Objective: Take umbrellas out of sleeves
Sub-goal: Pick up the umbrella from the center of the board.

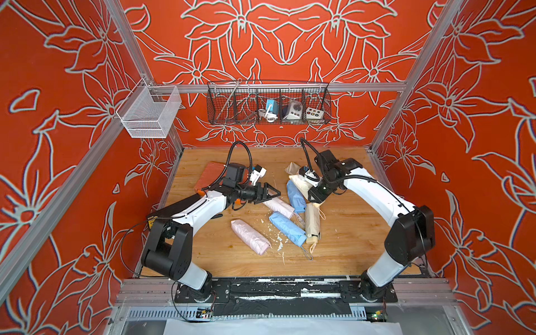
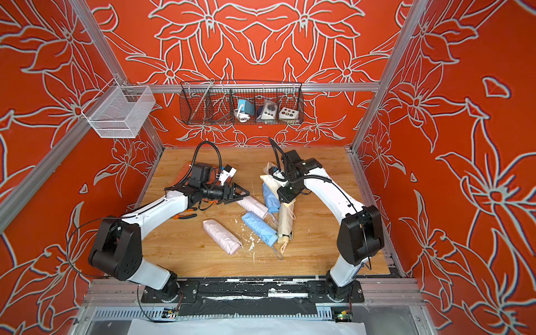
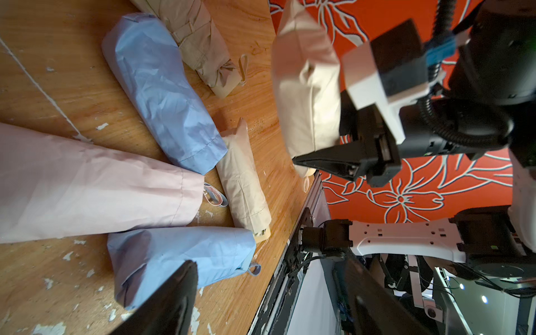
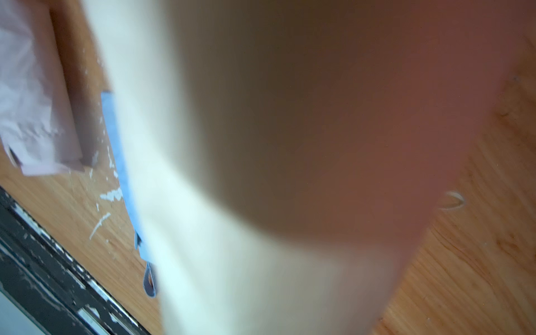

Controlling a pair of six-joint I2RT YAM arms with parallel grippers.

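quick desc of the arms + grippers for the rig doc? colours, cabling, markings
Left arm and right arm: white link shells, black joint housings. Left gripper and right gripper: black, tapered triangular fingers. Black corrugated hose loops off each wrist; white-and-black wrist camera on each. No readable markings.

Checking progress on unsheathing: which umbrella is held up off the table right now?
The cream umbrella gripped by the right end effector; the rest lie flat on the table.
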